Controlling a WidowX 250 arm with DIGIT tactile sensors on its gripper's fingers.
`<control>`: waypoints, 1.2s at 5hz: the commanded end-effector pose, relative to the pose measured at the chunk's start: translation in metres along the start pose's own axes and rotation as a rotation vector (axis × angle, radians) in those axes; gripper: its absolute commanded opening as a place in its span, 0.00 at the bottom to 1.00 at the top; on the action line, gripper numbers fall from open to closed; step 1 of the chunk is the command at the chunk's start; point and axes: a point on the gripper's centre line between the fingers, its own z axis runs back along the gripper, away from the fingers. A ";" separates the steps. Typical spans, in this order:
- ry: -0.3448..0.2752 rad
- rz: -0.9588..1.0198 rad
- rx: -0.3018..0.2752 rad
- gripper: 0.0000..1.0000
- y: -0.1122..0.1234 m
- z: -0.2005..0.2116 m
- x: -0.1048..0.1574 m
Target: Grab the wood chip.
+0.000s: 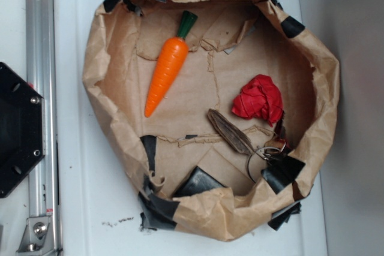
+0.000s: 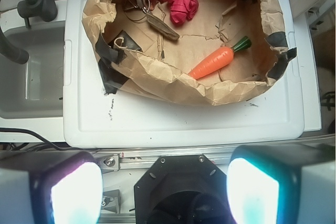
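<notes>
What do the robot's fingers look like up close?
In the wrist view, the gripper shows two chunky fingers, one at each bottom corner. They are grey blocks with rounded pads that glow pale whitish-blue, with a pink tinge on the left one. No cables or markings show on them.

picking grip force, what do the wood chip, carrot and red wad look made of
Wood chip: looks like dry dark wood, matte, lengthwise grain lines.
Carrot: likely hard plastic, smooth orange with a soft sheen.
Red wad: probably cloth, though crumpled paper is possible; wrinkled, matte folds.
</notes>
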 end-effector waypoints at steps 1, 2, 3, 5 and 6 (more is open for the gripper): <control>0.000 0.000 0.000 1.00 0.000 0.000 0.000; 0.015 -0.072 0.066 1.00 0.005 -0.014 0.038; 0.026 -0.132 0.107 1.00 0.006 -0.037 0.076; 0.036 -0.332 0.120 1.00 0.023 -0.108 0.120; 0.028 -0.414 0.156 1.00 0.028 -0.144 0.138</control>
